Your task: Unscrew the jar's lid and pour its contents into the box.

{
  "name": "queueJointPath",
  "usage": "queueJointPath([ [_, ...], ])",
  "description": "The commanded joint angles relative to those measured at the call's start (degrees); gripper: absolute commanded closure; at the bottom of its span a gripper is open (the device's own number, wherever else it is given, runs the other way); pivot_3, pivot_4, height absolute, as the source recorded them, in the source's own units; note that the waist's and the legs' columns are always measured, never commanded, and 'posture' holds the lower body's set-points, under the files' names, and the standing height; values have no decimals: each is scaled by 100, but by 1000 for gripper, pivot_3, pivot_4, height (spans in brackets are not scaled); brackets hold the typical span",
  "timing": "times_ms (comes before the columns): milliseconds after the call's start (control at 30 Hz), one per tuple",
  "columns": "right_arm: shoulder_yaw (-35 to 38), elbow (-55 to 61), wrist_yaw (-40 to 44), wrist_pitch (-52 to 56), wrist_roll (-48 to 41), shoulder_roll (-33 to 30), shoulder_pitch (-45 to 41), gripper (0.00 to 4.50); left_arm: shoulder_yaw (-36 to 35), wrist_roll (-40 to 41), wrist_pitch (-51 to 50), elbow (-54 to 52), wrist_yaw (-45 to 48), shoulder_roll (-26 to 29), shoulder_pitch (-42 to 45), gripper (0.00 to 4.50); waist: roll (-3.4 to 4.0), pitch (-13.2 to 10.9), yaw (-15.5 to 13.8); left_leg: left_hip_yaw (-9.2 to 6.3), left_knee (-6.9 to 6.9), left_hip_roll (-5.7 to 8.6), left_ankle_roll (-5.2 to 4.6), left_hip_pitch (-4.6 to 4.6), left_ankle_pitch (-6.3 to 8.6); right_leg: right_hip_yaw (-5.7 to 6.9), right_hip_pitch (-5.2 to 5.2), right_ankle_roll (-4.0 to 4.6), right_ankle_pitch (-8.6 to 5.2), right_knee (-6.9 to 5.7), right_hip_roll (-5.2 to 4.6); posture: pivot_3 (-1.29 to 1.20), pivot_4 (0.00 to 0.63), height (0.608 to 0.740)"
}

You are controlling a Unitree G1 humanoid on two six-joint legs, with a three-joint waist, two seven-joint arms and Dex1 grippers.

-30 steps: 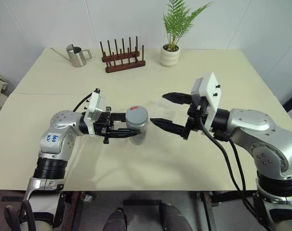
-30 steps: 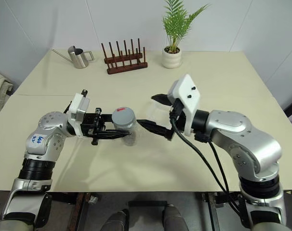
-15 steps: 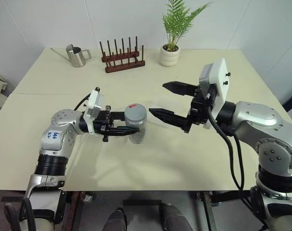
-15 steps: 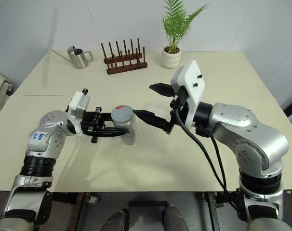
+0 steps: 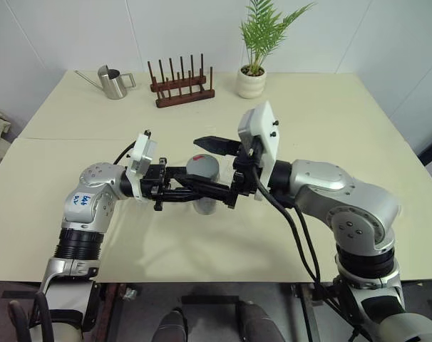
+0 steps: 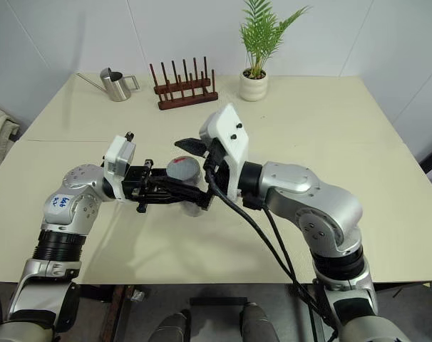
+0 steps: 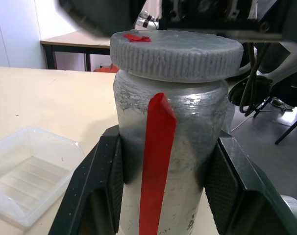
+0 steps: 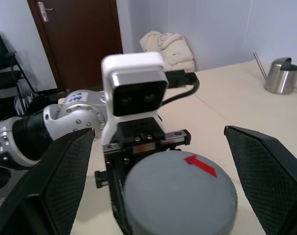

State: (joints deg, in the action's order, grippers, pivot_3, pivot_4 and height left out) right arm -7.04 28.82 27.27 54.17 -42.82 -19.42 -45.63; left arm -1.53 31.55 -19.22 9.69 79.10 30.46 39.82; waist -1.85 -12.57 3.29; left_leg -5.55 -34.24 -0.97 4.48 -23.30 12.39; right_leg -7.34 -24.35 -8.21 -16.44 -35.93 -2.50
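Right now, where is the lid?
The lid sits screwed on the jar, held by the left claw over the table's middle; the open right claw straddles it, one finger on each side.

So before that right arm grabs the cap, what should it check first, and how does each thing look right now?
1. Small silvery-grey jar with a red stripe held firm: ok, the left gripper is shut on its body, fingers on both sides.
2. Flat grey ribbed lid with a red mark still on: ok, it sits level on the jar.
3. Right gripper open wide enough: ok, its fingers stand apart, either side of the lid.
4. Fingers touching the lid: not ok, gaps remain on both sides.
5. Shallow clear plastic box ready: ok, it lies on the table beside the jar.
6. Contents inside the jar: cannot tell.
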Motion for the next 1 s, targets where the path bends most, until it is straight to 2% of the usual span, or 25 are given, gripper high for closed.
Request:
queueJointPath([
  [33,-37,5,13,-197,119,91,-168,37,-2,-9,144,-166,29,25,97,2651,0,0,5,0,0,0,0,0,0,0,0,0,0,0,0,0,150,740],
  [1000,-67,35,204,-228,469,-175,73,37,96,-147,433,-102,58,9,130,2651,0,0,7,0,0,0,0,0,0,0,0,0,0,1,0,0,150,740],
])
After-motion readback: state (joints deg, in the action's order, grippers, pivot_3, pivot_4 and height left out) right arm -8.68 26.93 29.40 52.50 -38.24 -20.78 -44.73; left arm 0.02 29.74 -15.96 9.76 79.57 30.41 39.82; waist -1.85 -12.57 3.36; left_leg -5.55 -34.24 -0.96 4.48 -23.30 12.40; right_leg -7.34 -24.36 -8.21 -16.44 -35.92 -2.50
